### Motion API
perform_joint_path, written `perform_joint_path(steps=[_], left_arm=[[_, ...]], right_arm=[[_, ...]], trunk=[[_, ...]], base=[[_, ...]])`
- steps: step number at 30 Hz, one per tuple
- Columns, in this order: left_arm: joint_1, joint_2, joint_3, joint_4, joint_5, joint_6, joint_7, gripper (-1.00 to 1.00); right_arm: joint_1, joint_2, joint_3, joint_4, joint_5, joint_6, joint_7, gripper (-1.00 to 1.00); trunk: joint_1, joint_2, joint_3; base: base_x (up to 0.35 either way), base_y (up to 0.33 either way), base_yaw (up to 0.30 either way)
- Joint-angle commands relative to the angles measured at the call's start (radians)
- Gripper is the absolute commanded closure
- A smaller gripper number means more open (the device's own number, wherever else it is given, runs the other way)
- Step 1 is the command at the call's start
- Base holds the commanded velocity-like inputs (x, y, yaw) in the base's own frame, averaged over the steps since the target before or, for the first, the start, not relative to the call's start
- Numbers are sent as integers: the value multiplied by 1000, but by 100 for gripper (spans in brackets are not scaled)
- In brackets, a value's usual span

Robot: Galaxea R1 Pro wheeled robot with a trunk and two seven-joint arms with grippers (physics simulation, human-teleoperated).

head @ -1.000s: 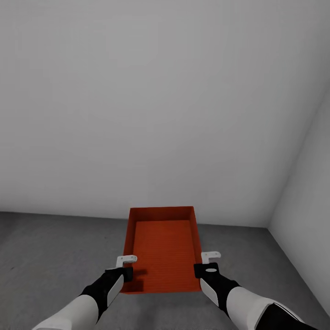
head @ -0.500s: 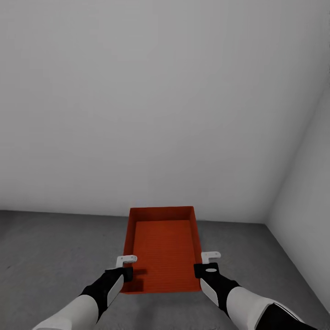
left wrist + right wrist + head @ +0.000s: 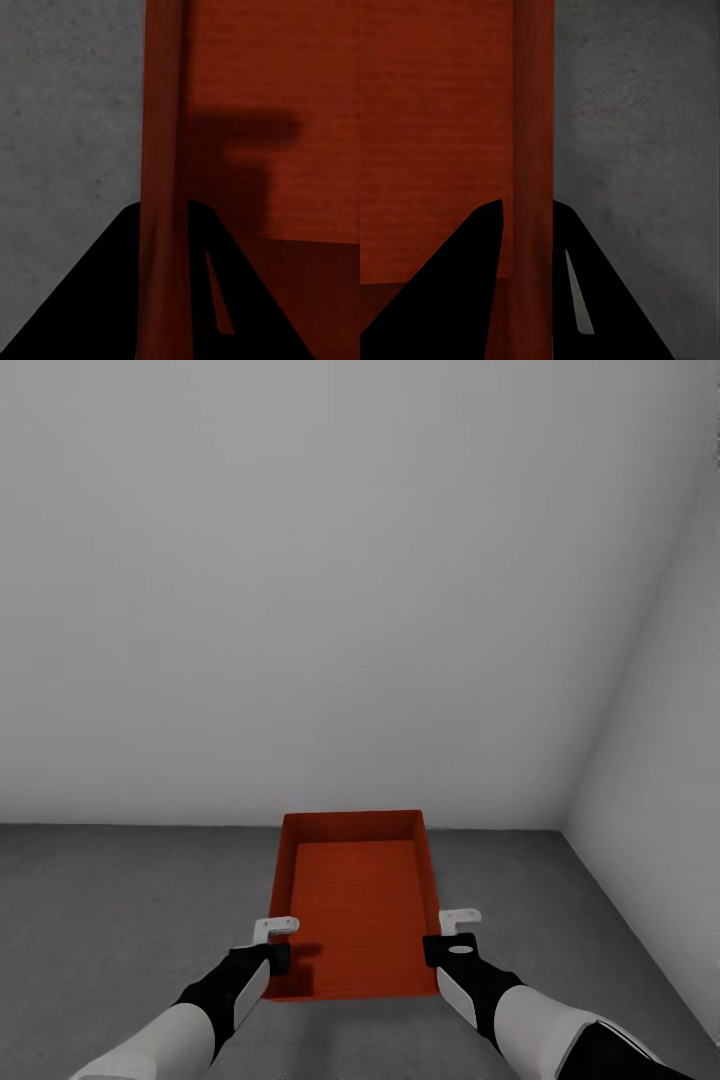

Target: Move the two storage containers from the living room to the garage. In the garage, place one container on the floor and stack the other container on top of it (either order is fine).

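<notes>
An orange-red bin [image 3: 358, 905], open-topped, plain-walled and empty, hangs over the grey floor [image 3: 110, 920], each side wall clenched in jaws: left gripper [image 3: 274, 944], right gripper [image 3: 448, 936].

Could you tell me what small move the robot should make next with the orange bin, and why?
Probably keep it held up and turn further right: the left gripper and right gripper each pinch a side wall of the orange-red rectangular plastic bin over bare dark grey speckled floor near the white wall corner.
</notes>
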Motion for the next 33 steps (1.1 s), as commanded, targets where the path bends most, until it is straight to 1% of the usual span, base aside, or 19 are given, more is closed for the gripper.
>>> perform_joint_path(steps=[1,18,24,33], left_arm=[[0,-1,0,-10,8,-22,7,100],[0,0,0,-10,8,-22,6,100],[0,0,0,-10,8,-22,6,100],[0,0,0,-10,8,-22,6,100]], right_arm=[[0,0,-3,4,-23,1,-2,100],[0,-2,-3,4,-23,1,-2,100],[0,0,-2,4,-21,0,-2,100],[0,-2,-3,4,-23,-1,1,100]], trunk=[[4,-8,-6],[69,-127,-85],[92,-169,-107],[127,-232,-148]], base=[[0,0,-134],[0,0,-127],[0,0,-20],[0,0,0]])
